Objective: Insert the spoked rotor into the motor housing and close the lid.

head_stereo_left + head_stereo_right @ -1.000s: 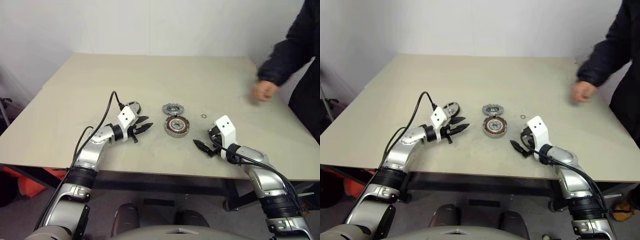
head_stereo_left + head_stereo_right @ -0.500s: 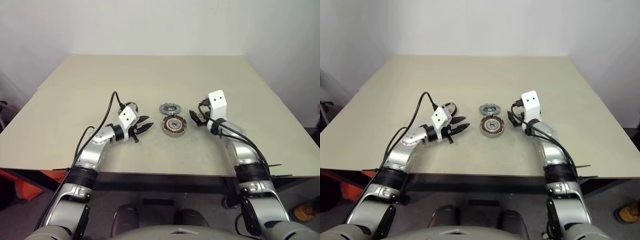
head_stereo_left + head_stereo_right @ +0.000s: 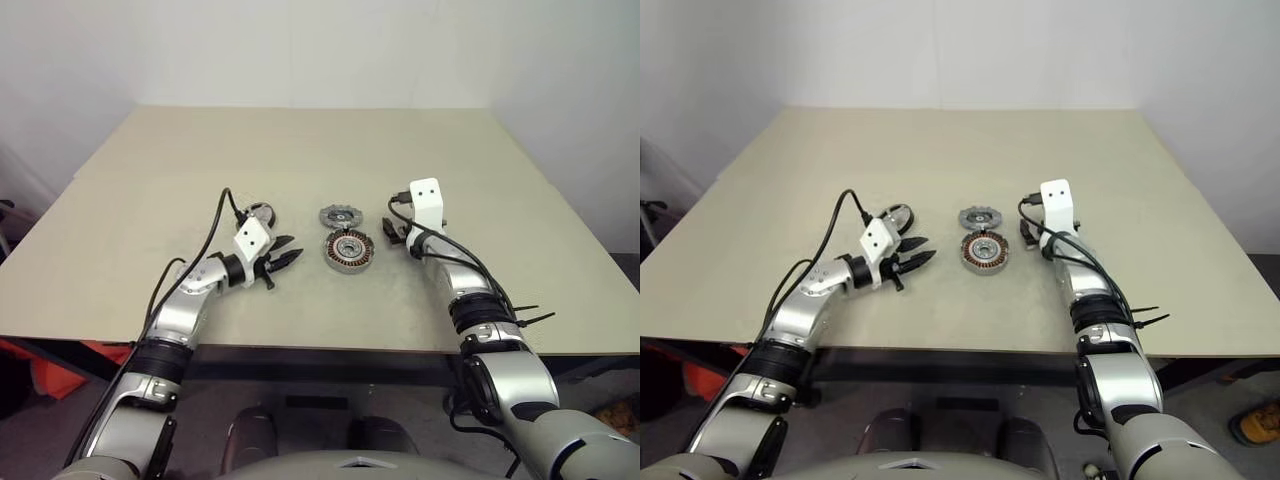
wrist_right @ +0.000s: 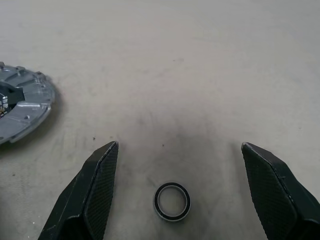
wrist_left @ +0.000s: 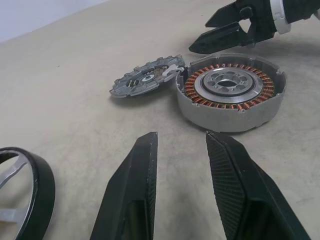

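Observation:
The motor housing (image 3: 349, 250), a grey cup with copper windings around a silver hub, lies at the table's middle. The grey notched lid (image 3: 341, 216) lies tilted just behind it, touching its rim. The spoked rotor (image 3: 264, 212), dark-rimmed with silver spokes, lies left of the lid, behind my left wrist. My left gripper (image 3: 293, 248) rests low to the housing's left, pointing at it, open and empty. My right gripper (image 4: 178, 145) is wide open at the housing's right, its fingers either side of a small black ring (image 4: 172, 201) on the table.
The beige table (image 3: 320, 150) stretches far behind the parts, with its front edge close to my arms. A black cable loops from my left wrist. In the left wrist view my right gripper's fingers (image 5: 225, 31) show just beyond the housing (image 5: 230, 90).
The right arm has swung forward and inward, from the table's front right to beside the housing, over the small ring. The person at the right has left the picture. The left gripper stayed still.

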`<action>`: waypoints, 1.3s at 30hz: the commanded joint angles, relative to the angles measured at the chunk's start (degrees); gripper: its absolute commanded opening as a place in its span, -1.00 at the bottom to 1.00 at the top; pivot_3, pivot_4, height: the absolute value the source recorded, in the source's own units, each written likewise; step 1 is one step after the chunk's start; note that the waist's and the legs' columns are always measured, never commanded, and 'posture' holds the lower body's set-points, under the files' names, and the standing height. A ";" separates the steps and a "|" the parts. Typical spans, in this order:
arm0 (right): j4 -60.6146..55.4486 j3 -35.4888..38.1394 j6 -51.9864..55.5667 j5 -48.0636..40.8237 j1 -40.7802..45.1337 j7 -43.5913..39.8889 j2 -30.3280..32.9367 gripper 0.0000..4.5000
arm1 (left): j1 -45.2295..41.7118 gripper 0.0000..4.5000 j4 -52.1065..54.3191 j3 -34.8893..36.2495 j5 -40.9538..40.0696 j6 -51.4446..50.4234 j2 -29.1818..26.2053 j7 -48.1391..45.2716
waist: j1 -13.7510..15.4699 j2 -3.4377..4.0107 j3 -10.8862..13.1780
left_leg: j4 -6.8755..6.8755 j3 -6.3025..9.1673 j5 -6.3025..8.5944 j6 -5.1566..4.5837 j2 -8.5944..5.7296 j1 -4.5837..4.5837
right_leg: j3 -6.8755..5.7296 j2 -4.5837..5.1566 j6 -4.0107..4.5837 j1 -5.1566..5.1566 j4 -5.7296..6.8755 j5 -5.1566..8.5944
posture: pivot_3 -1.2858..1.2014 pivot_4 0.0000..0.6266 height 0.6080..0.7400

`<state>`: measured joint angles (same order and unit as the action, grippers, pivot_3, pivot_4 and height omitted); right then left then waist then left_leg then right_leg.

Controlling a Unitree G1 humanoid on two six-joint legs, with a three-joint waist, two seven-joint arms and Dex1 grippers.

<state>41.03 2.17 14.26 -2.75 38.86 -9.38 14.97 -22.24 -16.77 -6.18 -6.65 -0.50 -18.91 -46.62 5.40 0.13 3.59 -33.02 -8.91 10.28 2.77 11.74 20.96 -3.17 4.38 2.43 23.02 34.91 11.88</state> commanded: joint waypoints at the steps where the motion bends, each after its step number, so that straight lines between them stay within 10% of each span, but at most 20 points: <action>1: -3.23 1.36 -0.35 -0.85 -0.52 -1.06 0.40 0.97 | -0.37 -0.28 3.06 0.57 -0.54 0.29 -0.62 0.38 | 0.04 0.00 0.00 | 0.00 0.00 0.00 0.00 0.00 0.00 | 0.00 0.00 0.00 -0.01 0.00 0.00 | 0.03 -1.00 1.00; 15: -6.73 3.29 3.14 -1.78 -3.97 -0.89 0.38 0.97 | -0.65 -0.28 2.68 0.13 -0.24 0.50 -0.87 0.24 | 0.07 0.00 0.00 | -0.03 0.00 0.00 0.00 0.00 -0.02 | 0.00 0.00 0.00 -0.02 0.04 0.00 | 0.03 -1.00 1.00; 23: -9.16 3.06 5.13 -2.17 -4.96 -1.81 0.50 -0.06 | -0.56 -0.27 2.76 0.10 -0.14 0.55 -1.09 0.39 | 0.12 0.01 0.00 | -0.03 0.00 0.00 0.00 0.00 -0.02 | 0.00 0.00 0.00 -0.02 0.04 0.00 | 0.03 -1.00 1.00; 32: -10.61 2.83 6.47 -2.12 -5.60 -2.23 0.54 -0.06 | -0.54 -0.27 2.73 0.14 -0.17 0.65 -1.32 0.31 | 0.08 0.01 -0.01 | -0.03 0.00 -0.01 0.01 0.00 -0.04 | 0.00 0.00 0.00 -0.03 0.05 0.00 | 0.03 -1.00 1.00; 39: -12.98 2.94 8.49 -2.16 -6.47 -2.64 0.67 -0.75 | -0.78 -0.27 2.51 0.25 -0.19 0.70 -1.41 0.39 | 0.12 0.01 -0.01 | -0.04 0.00 -0.01 0.01 0.00 -0.05 | 0.01 0.00 0.00 -0.04 0.06 0.00 | 0.03 -1.00 1.00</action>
<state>30.40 4.33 22.17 -4.57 32.56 -12.13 15.09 -22.20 -15.99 -6.41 -6.60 -0.49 -19.84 -46.55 5.52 0.15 3.58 -33.06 -8.91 10.27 2.78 11.74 20.91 -3.17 4.38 2.43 22.98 34.97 11.88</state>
